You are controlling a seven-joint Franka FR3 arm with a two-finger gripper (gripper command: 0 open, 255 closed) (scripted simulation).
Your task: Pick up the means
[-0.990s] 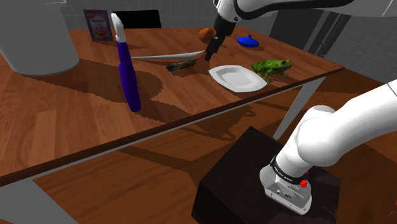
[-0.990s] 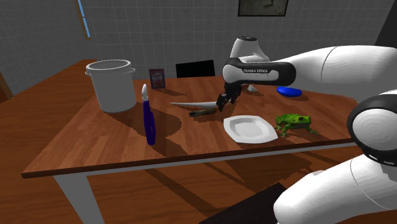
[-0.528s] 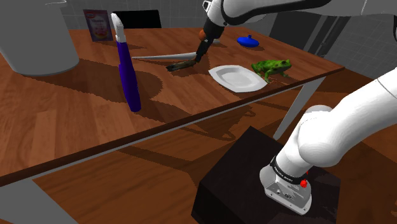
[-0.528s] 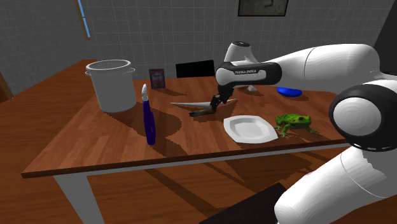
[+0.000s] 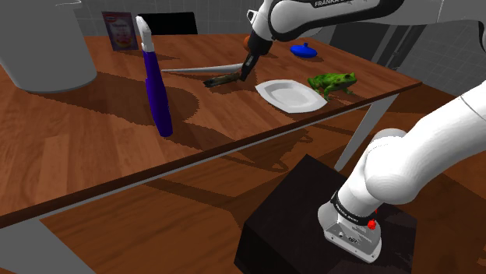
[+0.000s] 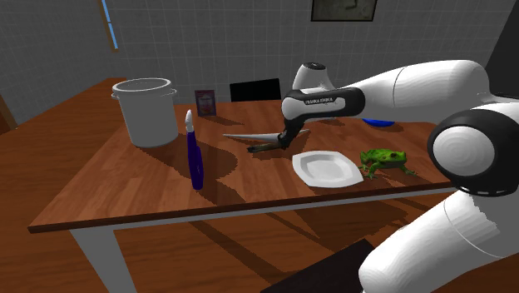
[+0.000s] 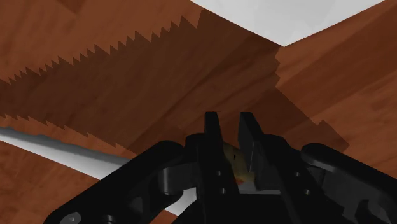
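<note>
Shoulder view: the black gripper (image 5: pixel 244 72) stands low over the wooden table (image 5: pixel 93 132), its tip at the end of a small olive object that lies flat between a tall blue bottle (image 5: pixel 156 86) and a white plate (image 5: pixel 290 95). A green frog (image 5: pixel 333 81) sits just beyond the plate.

Second exterior view: the gripper (image 6: pixel 285 143) is down at the object while a separate grey blade points away toward a large grey pot (image 6: pixel 146 110). The object rests on the wood, not yet lifted.

Wrist view: the two fingers (image 7: pixel 212 143) stand close together with the olive object pinched between them, so the grip looks made. The grey blade runs off to one side over the table.

The reach and, by the look of it, the grasp are done; the lift is left. A second ago the gripper hung higher, between object and plate; half a second ago it had dropped to the object, and it has scarcely shifted since
</note>
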